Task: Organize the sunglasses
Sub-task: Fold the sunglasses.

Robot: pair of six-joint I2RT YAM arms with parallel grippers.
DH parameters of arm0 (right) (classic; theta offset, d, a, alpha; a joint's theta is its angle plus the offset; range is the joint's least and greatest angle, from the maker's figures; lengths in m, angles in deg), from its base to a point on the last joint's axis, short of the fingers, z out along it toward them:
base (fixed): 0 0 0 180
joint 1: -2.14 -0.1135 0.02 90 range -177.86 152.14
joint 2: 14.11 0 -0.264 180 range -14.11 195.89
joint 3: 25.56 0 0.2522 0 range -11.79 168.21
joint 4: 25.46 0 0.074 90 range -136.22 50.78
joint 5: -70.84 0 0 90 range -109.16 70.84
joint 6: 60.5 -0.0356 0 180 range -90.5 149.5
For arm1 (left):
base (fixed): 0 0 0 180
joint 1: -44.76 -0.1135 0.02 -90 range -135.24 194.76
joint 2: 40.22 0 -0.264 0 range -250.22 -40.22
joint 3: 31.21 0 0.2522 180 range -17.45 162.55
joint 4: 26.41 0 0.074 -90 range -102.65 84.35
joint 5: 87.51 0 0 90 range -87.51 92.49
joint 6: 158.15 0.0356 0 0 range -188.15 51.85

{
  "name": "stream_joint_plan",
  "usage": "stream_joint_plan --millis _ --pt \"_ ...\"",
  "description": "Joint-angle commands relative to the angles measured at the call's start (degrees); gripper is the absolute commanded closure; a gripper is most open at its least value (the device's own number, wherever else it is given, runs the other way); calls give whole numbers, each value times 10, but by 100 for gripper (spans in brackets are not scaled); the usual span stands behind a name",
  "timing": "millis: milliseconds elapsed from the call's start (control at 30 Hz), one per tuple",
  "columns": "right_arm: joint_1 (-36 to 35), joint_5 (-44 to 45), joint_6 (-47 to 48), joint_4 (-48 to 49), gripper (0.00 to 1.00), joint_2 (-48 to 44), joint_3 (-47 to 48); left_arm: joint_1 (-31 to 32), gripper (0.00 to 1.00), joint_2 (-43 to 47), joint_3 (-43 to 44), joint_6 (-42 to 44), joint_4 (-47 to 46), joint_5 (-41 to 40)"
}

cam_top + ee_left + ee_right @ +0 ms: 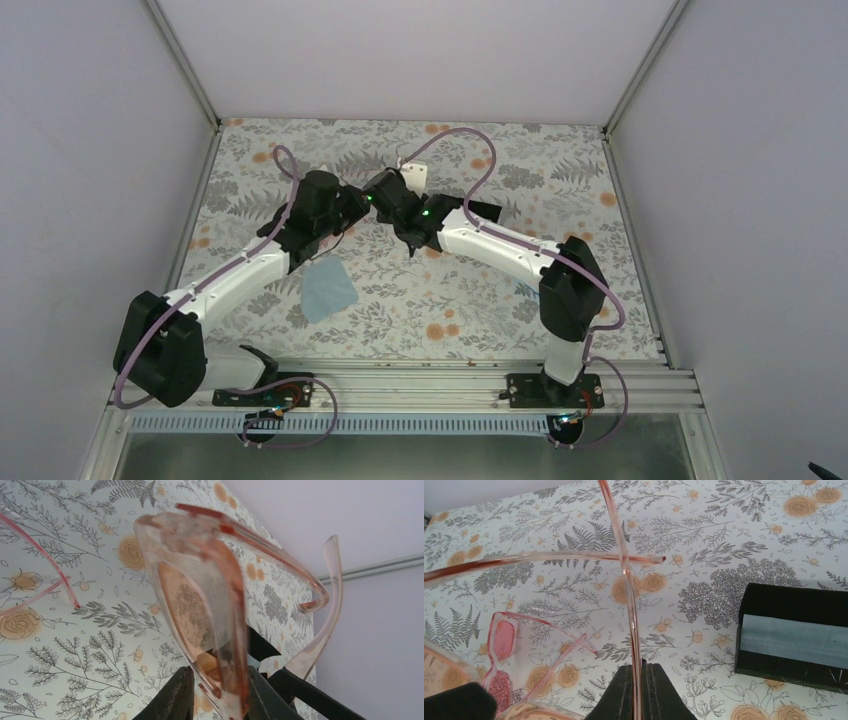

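Clamped tight on one thin arm of the sunglasses (200, 600) with the right claw (640, 675), fingers pressed flat together on the pink strand. Aloft near the middle of the floral counter (724, 540), clear of its surface, between the two wrists. Flanked at the lens front by the left claw (218, 682), set narrow on either side of the lower rim; impossible to tell whether gripping or just short of contact. Tilted steeply and nearly edge-on to the left wrist camera, with the free arm crossing the held one in the right wrist view. Off to the right on the counter, lying flat: a black box (794, 602) with a grey-blue panel. Closer to the left arm's base, spread on the counter: a light blue cloth (328, 290), well apart from both claws.
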Motion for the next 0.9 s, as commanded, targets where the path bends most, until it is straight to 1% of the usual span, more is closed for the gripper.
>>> stream_joint_plan --millis 0,100,333,433,467,500,667,800,867 --pt "-17 26 -13 21 96 9 24 3 77 -9 18 -10 2 -9" --pt "-20 21 -11 25 96 9 24 4 81 -14 21 -9 3 -10" --pt "-22 19 -12 26 96 9 24 4 97 -25 33 -3 10 -14" --pt "-22 16 -11 25 93 8 24 4 98 -29 41 1 14 -14" --pt "-22 14 -11 26 91 7 25 4 98 -29 42 2 15 -14" --pt "-22 14 -11 25 86 7 24 4 98 -29 45 4 16 -15" --pt "-22 10 -3 18 60 -22 12 4 98 -28 59 22 34 -30" --pt "-21 0 30 44 43 -87 -46 -3 98 -30 70 52 46 -37" --pt "-20 -8 57 75 40 -141 -84 -10 98 -32 71 77 45 -29"
